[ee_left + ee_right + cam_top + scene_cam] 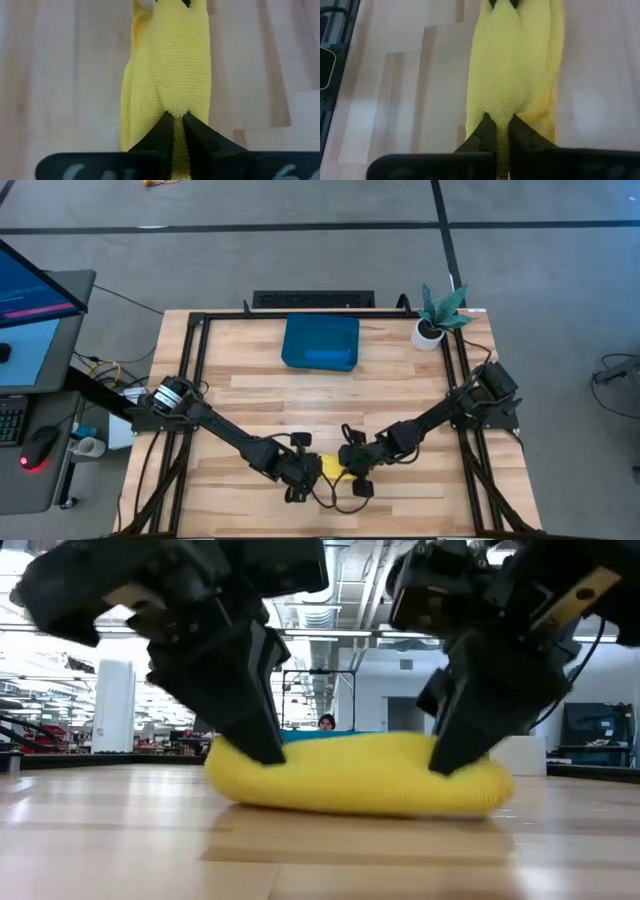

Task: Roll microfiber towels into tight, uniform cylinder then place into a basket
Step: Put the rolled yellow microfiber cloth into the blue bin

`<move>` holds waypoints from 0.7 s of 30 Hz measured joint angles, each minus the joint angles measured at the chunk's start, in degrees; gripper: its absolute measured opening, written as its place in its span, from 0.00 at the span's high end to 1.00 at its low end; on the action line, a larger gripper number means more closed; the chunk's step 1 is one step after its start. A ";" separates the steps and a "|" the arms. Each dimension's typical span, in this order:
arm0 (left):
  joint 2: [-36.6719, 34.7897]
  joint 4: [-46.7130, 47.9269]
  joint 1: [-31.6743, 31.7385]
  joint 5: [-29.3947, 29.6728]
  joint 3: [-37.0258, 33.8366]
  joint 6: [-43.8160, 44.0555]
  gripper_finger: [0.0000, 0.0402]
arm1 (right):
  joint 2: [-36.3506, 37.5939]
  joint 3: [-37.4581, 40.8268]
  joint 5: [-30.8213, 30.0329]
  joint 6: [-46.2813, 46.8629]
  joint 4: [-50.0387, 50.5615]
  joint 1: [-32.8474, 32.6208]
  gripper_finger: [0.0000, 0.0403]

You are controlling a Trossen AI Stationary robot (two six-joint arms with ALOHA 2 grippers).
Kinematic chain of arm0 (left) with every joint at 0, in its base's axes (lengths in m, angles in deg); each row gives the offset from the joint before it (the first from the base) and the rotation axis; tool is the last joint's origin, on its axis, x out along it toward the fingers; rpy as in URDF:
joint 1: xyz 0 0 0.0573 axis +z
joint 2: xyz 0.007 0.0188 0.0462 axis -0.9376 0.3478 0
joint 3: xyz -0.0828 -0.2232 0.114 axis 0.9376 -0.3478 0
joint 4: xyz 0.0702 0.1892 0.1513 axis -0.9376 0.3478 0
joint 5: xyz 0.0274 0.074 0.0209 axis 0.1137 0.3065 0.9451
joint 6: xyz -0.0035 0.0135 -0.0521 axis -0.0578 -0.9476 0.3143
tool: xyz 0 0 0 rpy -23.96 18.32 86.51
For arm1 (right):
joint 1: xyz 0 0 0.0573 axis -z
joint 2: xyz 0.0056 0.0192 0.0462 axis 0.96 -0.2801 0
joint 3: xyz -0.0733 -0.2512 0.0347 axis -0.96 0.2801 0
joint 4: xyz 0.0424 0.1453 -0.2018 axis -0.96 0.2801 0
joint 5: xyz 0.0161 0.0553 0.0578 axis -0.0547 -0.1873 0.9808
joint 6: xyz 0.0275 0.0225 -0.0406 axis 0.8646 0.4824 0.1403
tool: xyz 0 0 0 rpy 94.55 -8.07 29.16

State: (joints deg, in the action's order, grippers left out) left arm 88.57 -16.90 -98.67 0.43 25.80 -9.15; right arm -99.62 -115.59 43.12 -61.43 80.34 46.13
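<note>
The yellow microfiber towel [332, 467], rolled into a short thick bundle, lies near the table's front edge between my two grippers. Seen from table height, the towel [360, 775] rests on the wood along its underside. My left gripper [303, 472] is shut on the towel's left end and my right gripper [355, 470] on its right end. The blue towel [328, 358] lies rolled inside the dark teal basket [295, 330] at the table's far middle. My left gripper pinches a pucker of cloth at the roll's left end [175, 102] between its two fingertips [162, 131]. The fingers slant down from the left, pointing along the roll. The roll lies on the table. My right gripper pinches a pucker of cloth at the roll's right end [501, 102] between its two fingertips [487, 131]. The fingers slant down from the right, pointing along the roll. The towel's underside stays on the wood.
A small white pot with a green plant [436, 315] stands at the table's far right corner. Black frame rails [195, 370] run along the left and right sides of the table. Bare wood lies between the yellow towel and the basket.
</note>
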 joint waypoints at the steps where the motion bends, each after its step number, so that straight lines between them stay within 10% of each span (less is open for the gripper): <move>1: -0.47 0.29 0.03 0.26 -0.01 -0.13 0.96 | 0.72 0.00 -0.76 -0.27 0.81 0.12 0.93; 21: -12.53 15.60 10.47 5.42 0.08 -13.53 0.98 | 11.74 -0.15 -1.93 -18.59 6.79 15.40 0.93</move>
State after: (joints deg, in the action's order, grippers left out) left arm 76.04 -1.30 -88.20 5.85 25.88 -22.68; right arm -87.88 -115.74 41.19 -80.03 87.12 61.53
